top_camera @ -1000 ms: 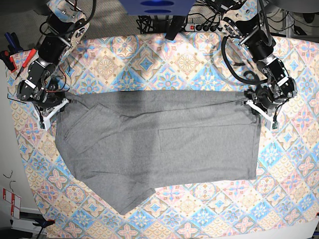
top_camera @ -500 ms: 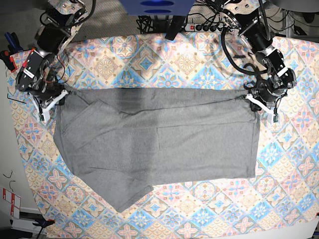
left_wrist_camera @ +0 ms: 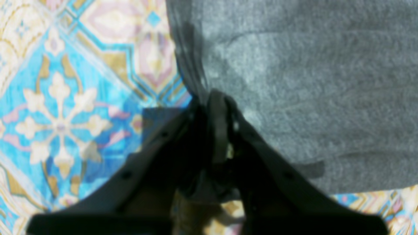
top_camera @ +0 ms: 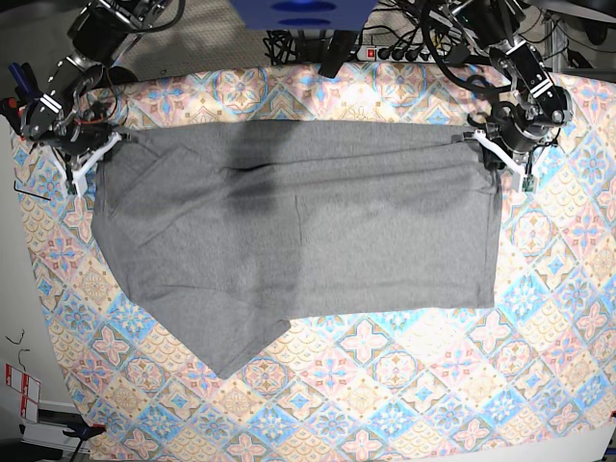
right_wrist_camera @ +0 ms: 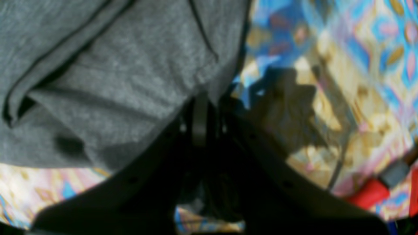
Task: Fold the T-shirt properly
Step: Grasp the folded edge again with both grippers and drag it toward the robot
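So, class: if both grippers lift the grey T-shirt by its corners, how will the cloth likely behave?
Probably floppy: the T-shirt bunches where the left gripper pinches it. It likely sags between the grips, since only the corners are held; the right gripper holds the other. It looks light, lying thin on the tablecloth.
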Controlling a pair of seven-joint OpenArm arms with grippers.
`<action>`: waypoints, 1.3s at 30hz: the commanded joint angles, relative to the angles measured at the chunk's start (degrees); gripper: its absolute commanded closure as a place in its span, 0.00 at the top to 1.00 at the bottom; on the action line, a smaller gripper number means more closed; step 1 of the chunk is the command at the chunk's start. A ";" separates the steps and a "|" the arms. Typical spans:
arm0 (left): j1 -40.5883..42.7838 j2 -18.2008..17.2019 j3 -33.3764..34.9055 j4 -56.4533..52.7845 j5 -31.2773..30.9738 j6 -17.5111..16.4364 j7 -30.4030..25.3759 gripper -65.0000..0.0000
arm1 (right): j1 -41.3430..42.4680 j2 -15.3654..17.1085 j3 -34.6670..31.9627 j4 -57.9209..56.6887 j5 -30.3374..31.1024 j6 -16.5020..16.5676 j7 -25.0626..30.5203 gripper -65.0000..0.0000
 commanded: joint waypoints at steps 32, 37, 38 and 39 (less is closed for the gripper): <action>13.63 -0.21 -3.89 -0.53 5.05 0.58 -2.55 0.00 | -7.03 0.38 5.17 0.85 -4.93 -0.91 -7.36 0.03; 12.13 -0.12 -3.81 -0.53 5.31 0.58 -2.55 0.09 | -6.77 0.38 5.00 0.85 -5.02 -0.91 -7.36 0.18; 12.13 -0.03 -3.81 -0.53 5.31 0.58 -2.55 0.17 | -6.77 0.38 5.00 0.85 -5.02 -0.91 -7.36 0.24; 12.13 -0.03 -3.81 -0.53 5.23 0.58 -2.55 0.27 | -6.77 0.38 5.00 0.85 -5.02 -0.91 -7.36 0.28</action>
